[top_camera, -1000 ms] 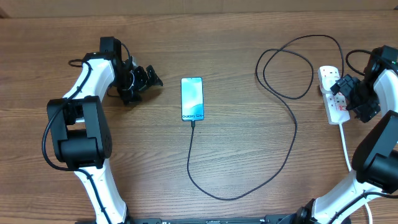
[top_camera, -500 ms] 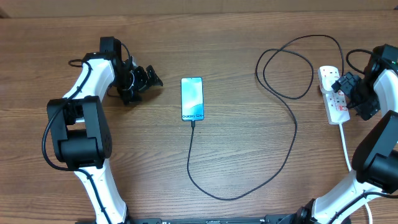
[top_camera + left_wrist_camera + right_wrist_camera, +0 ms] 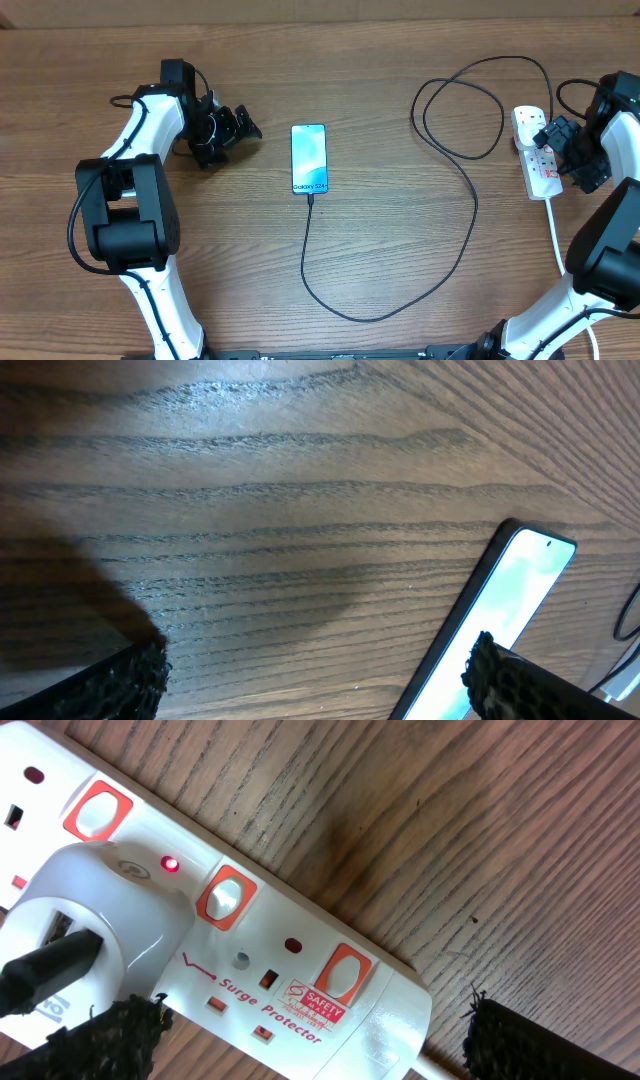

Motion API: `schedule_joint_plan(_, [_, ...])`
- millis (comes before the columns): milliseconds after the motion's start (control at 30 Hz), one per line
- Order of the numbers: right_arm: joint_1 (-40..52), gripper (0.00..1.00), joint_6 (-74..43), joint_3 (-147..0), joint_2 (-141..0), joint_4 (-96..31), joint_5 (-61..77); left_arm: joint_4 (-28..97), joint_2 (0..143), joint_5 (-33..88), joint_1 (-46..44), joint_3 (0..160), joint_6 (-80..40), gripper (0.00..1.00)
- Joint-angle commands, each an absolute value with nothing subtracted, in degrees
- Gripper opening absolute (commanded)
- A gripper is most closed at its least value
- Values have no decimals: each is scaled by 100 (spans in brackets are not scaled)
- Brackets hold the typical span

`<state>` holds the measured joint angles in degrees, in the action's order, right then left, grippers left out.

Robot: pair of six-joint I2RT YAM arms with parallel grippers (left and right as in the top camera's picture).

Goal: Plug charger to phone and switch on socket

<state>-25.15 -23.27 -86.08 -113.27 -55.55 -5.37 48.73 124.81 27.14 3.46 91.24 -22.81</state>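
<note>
The phone (image 3: 309,157), its blue screen lit, lies flat mid-table; it also shows in the left wrist view (image 3: 500,610). The black charger cable (image 3: 470,205) runs from the phone's near end in a wide loop to the white socket strip (image 3: 545,178). In the right wrist view the cable enters a white adapter (image 3: 95,925) plugged into the strip (image 3: 330,990). A small red light (image 3: 171,865) glows beside it. My right gripper (image 3: 549,135) (image 3: 320,1045) is open just over the strip's cord end. My left gripper (image 3: 243,122) (image 3: 320,685) is open and empty, left of the phone.
The strip's thick white cord (image 3: 555,235) runs toward the front edge on the right. The strip has several orange rocker switches (image 3: 343,972). The cable's large loops (image 3: 460,110) lie between the phone and the strip. Bare wooden tabletop (image 3: 400,60) surrounds everything.
My right gripper has barely moved. The left arm, phone and cable have not moved.
</note>
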Motion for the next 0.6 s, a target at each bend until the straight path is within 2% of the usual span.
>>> schedule_joint_plan(0, [-2552,100,-2224,-8707,-11382,-5533,-596,4768,12892,2034,379,8903,-2274,100])
schedule_joint_plan(567, [-2552,100,-2224,-8707,-11382,-5533,-596,4768,12615,1990,-1,8903,-2274,100])
